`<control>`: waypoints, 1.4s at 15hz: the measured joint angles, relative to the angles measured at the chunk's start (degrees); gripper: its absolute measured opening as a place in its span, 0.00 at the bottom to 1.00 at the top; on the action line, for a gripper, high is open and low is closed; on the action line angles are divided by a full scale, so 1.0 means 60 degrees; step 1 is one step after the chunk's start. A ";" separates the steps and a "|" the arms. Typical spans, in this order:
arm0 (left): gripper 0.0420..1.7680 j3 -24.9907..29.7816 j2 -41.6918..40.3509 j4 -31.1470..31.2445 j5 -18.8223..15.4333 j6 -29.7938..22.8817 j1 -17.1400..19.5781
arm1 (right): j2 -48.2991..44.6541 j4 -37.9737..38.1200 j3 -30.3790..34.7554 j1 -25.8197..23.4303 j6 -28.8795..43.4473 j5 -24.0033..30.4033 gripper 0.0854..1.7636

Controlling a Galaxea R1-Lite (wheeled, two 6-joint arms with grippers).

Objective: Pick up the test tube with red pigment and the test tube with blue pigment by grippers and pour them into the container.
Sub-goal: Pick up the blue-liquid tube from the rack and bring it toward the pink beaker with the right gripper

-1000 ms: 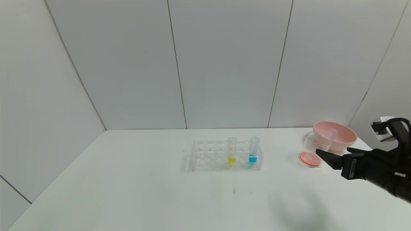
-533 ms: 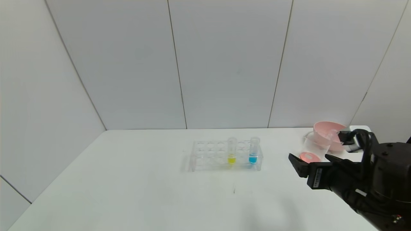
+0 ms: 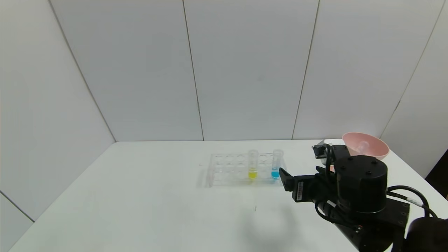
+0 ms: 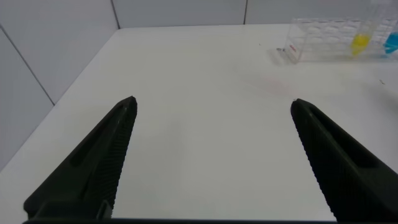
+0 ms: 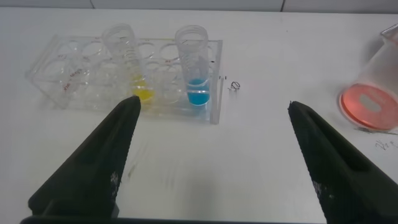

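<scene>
Big black right gripper (image 3: 285,176) reaching low over the white table (image 3: 140,196), fingers wide apart and holding nothing, tips still well short of the clear plastic rack (image 3: 245,169), slim clear tube with blue liquid (image 3: 276,164) standing upright in the rack's right end, left gripper (image 4: 211,155) also spread open over bare table.

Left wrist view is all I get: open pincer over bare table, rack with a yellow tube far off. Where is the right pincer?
Observer: The right pincer is open, still well short of the rack's right end, facing the blue tube.
Operator: Is the beaker anywhere?
Observer: Yes, the beaker stands apart from the rack on the robot's right, orange-red liquid in its bottom.
Operator: Anything beyond it?
Observer: A pink bowl, near the table's far right corner.
</scene>
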 joint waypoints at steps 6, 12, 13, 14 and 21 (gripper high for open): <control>1.00 0.0000 0.0000 0.0000 0.0000 0.0000 0.0000 | 0.1690 -0.0014 -0.1430 -0.0091 0.0014 -0.0083 0.96; 1.00 0.0000 0.0000 0.0000 0.0000 -0.0004 0.0000 | 0.2784 -0.0008 -0.2753 -0.0555 -0.0100 -0.0106 0.96; 1.00 0.0000 0.0000 0.0000 0.0000 -0.0004 0.0000 | 0.2907 -0.0012 -0.2891 -0.0614 -0.0156 -0.0102 0.96; 1.00 0.0000 0.0000 0.0000 0.0000 -0.0004 0.0000 | 0.3013 -0.0008 -0.3015 -0.0660 -0.0201 -0.0102 0.96; 1.00 0.0000 0.0000 0.0000 0.0000 -0.0004 0.0000 | 0.3350 -0.0014 -0.3198 -0.0624 -0.0469 -0.0095 0.97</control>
